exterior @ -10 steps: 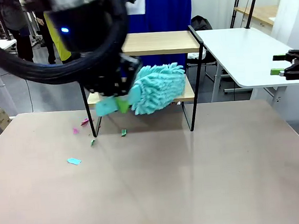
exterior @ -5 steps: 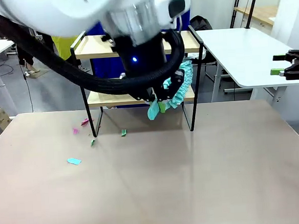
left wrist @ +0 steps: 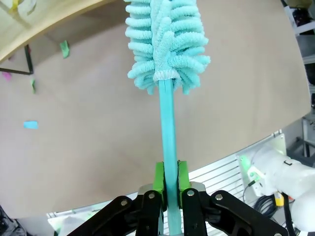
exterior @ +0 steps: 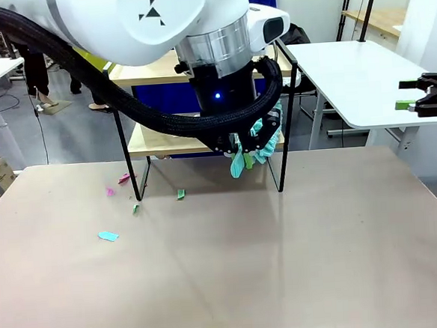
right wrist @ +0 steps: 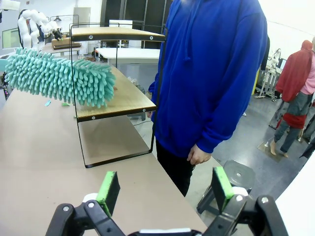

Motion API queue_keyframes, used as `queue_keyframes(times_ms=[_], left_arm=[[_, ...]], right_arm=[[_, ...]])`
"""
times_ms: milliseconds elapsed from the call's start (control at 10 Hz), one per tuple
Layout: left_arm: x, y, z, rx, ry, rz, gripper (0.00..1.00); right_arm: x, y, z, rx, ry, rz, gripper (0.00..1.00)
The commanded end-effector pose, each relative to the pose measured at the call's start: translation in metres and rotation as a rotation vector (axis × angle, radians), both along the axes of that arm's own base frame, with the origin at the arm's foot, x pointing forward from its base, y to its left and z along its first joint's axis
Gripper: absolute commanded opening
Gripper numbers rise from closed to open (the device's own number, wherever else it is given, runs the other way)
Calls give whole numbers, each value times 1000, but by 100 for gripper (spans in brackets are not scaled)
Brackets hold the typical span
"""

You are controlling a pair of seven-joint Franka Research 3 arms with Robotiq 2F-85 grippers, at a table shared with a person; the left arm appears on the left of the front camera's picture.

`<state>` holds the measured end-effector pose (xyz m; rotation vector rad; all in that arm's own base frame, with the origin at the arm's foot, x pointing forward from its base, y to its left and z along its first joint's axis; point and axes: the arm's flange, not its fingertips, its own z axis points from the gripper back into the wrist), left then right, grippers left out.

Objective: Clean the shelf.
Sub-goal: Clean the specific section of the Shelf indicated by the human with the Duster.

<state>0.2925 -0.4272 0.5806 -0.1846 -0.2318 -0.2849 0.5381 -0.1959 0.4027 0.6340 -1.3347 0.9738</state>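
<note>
Jaws, left wrist view: left gripper (left wrist: pixel 168 178) is pinching the duster (left wrist: pixel 167 44) by its teal handle, with a green pad pressing on each side.
Duster, left wrist view: the fluffy teal head is pointing away from the wrist and hanging over the table (left wrist: pixel 98 147).
Shelf, left wrist view: the shelf (left wrist: pixel 44 19) is showing as a wooden board edge at the top left, just beside the head's tip.
Scraps, left wrist view: small coloured scraps (left wrist: pixel 30 125) are lying on the table near a black leg.
Jaws, right wrist view: right gripper (right wrist: pixel 165 189) is standing wide, with nothing between its pads.
Shelf, right wrist view: it is sitting at the table's far edge, 2 boards in a black frame, with a person (right wrist: pixel 211 73) in a blue hoodie standing just behind it.
Duster, right wrist view: the head is lying at the lower board's edge, most of it jutting past the frame. Whether it is touching, I cannot tell.
Arm, front view: left arm (exterior: pixel 194 30) is reaching across the shelf's front, and the duster is peeking out below the wrist by the lower board's right end.
Right gripper, front view: it is waiting at the far right over a side table (exterior: pixel 347 72), well apart from the shelf.
</note>
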Motion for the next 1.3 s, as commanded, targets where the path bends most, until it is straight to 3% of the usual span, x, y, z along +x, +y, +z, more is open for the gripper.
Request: queue_keyframes(times_ms=[0, 100, 300, 700, 1200], left_arm=[[2, 0, -2, 3, 4, 3, 13], [7, -8, -5, -2, -12, 190, 13], [14, -42, -26, -65, -38, 282, 13], [48, -69, -55, -231, -94, 271, 13], [96, -79, -83, -254, -143, 355, 13]], right_arm=[[-1, 2, 2, -1, -3, 1, 100], [-1, 2, 2, -1, -3, 1, 100], [-1, 2, 2, -1, -3, 1, 100], [-1, 2, 2, -1, -3, 1, 100], [-1, 2, 2, -1, -3, 1, 100]])
